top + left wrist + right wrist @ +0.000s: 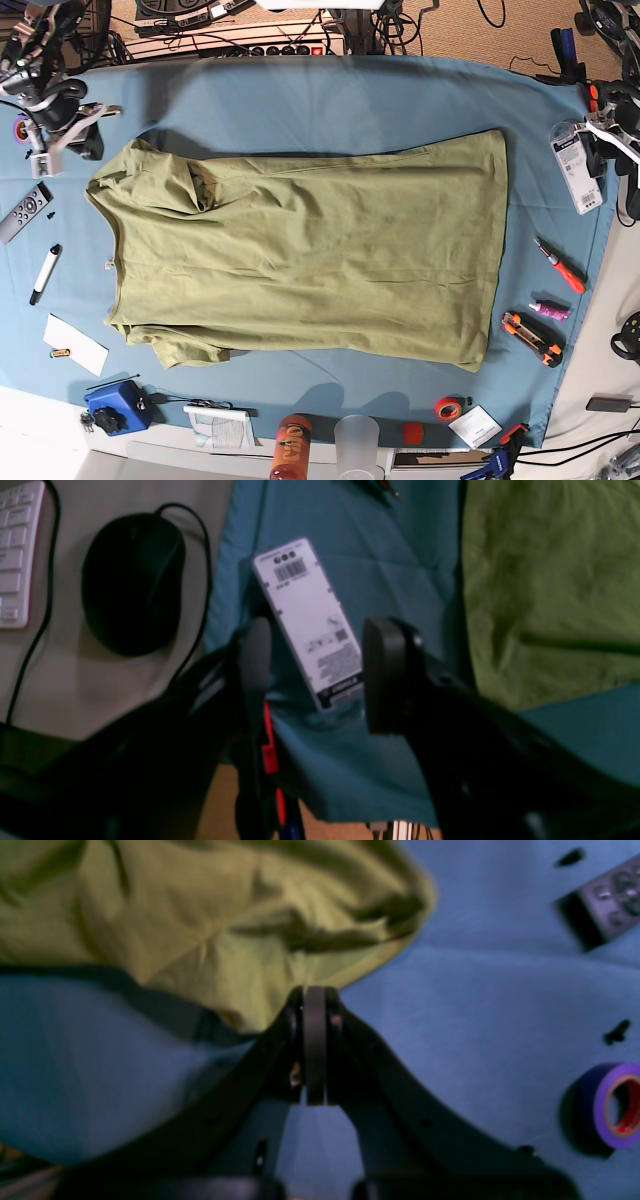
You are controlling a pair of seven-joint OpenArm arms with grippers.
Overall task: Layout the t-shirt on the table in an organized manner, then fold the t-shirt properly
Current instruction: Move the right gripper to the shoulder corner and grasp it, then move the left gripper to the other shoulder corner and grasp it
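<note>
The t-shirt (310,255) is a plain olive-green short-sleeved shirt lying spread across the middle of the table (330,100), its hem edge toward the base view's right and its collar and sleeves toward the left. Most of the body lies flat with soft wrinkles, but the sleeve at the upper left is bunched and folded over on itself, and the lower left sleeve is creased. The right gripper (315,1000) hangs at that bunched corner with its jaws pressed fully together; in the right wrist view its tips sit right at the fabric's edge, and whether any cloth is pinched between them cannot be told. The left gripper (315,675) stands at the table's far right edge with its jaws partly open and nothing between them, above a white packaged card with a barcode (310,620), well clear of the shirt. Beside that edge lie one black computer mouse (132,582) and one white keyboard (17,555). Around the shirt on the teal cloth sit one remote control (24,212), one black-and-white marker (45,273), one roll of purple tape (617,1105), one orange-handled screwdriver (562,267), one orange utility knife (532,337) and one roll of red tape (450,408). None of these lies on the shirt.
</note>
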